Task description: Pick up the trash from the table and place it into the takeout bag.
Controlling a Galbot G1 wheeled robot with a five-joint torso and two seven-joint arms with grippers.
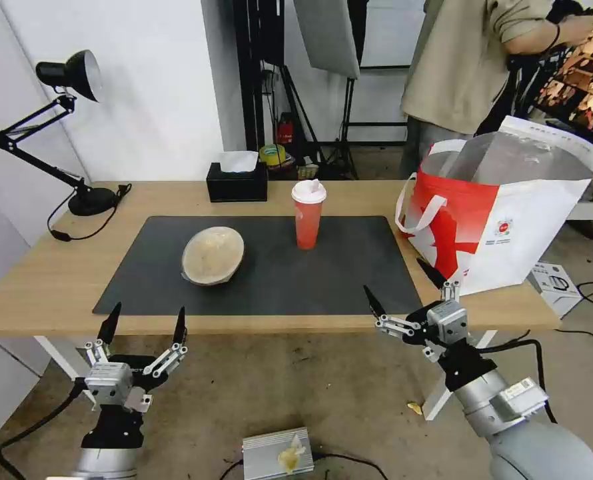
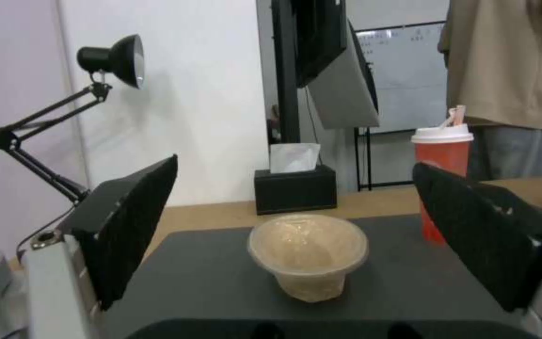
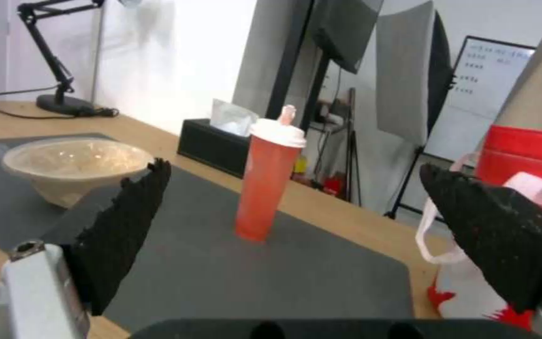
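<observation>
Beige bowl (image 1: 212,255) and red cup (image 1: 308,215) stand on the bench's grey mat (image 1: 350,280); takeout bag (image 1: 503,213) at right end. Left hand (image 1: 143,328) and right hand (image 1: 406,287) hover at the near edge, both spread wide, empty. Step: pre-grasp. Next calls for reaching to one item.

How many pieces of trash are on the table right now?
2. A beige bowl sits on the dark mat, left of centre; a red drink cup stands upright near the mat's far edge. More may lie hidden inside the takeout bag.
</observation>
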